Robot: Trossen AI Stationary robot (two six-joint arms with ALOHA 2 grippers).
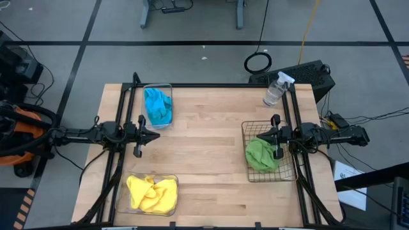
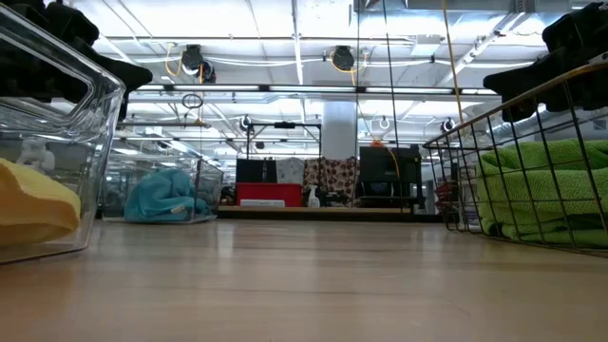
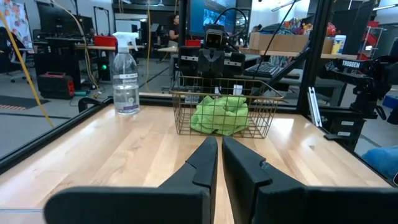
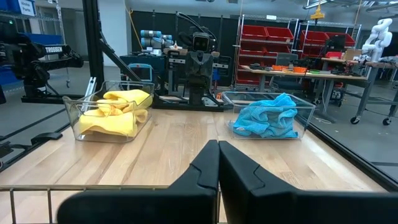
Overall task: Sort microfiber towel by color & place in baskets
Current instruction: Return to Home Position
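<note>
Blue towels (image 1: 158,105) lie in a clear tub (image 1: 167,87) at the table's far left. Yellow towels (image 1: 152,193) fill a clear tub (image 1: 172,181) at the near left. Green towels (image 1: 261,154) sit in the dark wire basket (image 1: 246,130) at the right. My left gripper (image 1: 156,135) hangs shut at the table's left side, between the two tubs. My right gripper (image 1: 261,137) hangs shut over the wire basket's left part. Both point level toward the table's middle and hold nothing.
A clear spray bottle (image 1: 275,90) stands at the far right corner of the table. The wooden tabletop (image 1: 204,147) lies bare between the tubs and the wire basket. Black frame rails (image 1: 125,102) run along the table's left and right sides.
</note>
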